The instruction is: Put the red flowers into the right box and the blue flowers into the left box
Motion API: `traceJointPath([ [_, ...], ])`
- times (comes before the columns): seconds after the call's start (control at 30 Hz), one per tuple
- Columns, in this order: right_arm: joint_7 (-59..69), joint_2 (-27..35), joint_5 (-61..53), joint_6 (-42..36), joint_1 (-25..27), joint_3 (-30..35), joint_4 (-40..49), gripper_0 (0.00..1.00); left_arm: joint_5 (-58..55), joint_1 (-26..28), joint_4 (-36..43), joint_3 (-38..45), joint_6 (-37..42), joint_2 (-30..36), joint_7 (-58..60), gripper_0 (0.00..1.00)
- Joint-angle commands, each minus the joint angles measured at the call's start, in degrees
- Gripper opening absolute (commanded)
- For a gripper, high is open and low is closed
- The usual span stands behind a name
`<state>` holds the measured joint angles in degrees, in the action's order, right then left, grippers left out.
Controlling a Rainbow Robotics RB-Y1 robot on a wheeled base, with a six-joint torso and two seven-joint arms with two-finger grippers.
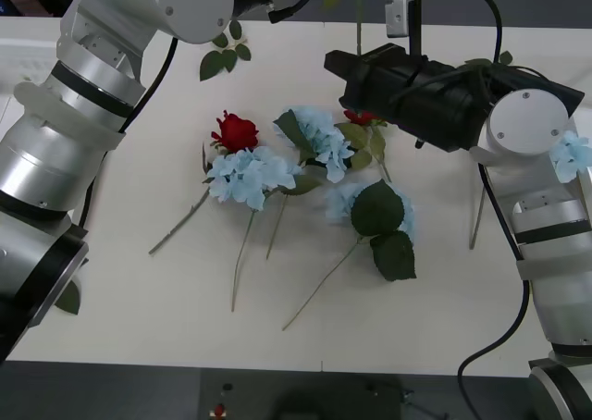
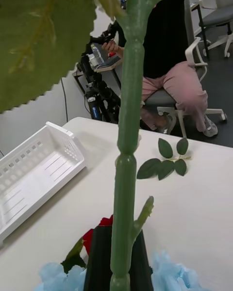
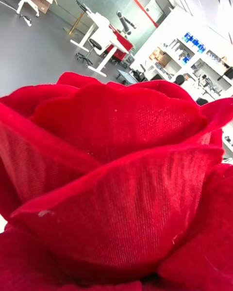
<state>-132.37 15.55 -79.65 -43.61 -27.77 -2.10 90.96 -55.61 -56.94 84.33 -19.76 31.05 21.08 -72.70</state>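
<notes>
Red rose petals (image 3: 116, 184) press against the left wrist camera, grip unclear, while the right gripper (image 2: 119, 266) clamps a green stem (image 2: 127, 140) rising beside a white crate (image 2: 36, 179).

The left arm (image 1: 83, 115) is rising along the left side, bending at its silver elbow and reaching toward the far edge. The right arm (image 1: 541, 207) is standing at the right side, its black wrist (image 1: 416, 92) lying level and pointing inward toward the middle.
</notes>
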Motion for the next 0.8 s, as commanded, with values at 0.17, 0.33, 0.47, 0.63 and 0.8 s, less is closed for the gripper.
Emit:
traceJointPath([
  [0.17, 0.71, -0.17, 0.38, 0.28, -1.49, 0.7, 0.88, 0.0, -0.11, -3.0, 1.19, 0.69, -0.47, -0.07, 2.04, 0.0],
  [0.33, 0.98, -0.08, 1.08, 0.28, -1.49, 0.78, 0.88, 0.0, -0.11, -3.0, 1.19, 0.69, -0.47, -0.07, 2.04, 1.0],
  [0.47, 1.33, -0.08, 1.17, 0.28, -1.58, 0.78, 0.88, 0.0, -0.11, -3.0, 1.19, 0.69, -0.47, -0.07, 2.04, 1.0],
  [0.63, 1.86, 0.27, 2.49, 0.28, -1.49, 0.7, 0.79, 0.0, -0.11, -3.0, 1.19, 0.69, -0.47, -0.07, 2.04, 1.0],
  [0.8, 7.22, 2.56, 6.62, -1.74, -1.49, 0.78, 0.88, 0.0, -0.11, -3.0, 1.19, 0.69, -0.47, -0.07, 2.04, 1.0],
])
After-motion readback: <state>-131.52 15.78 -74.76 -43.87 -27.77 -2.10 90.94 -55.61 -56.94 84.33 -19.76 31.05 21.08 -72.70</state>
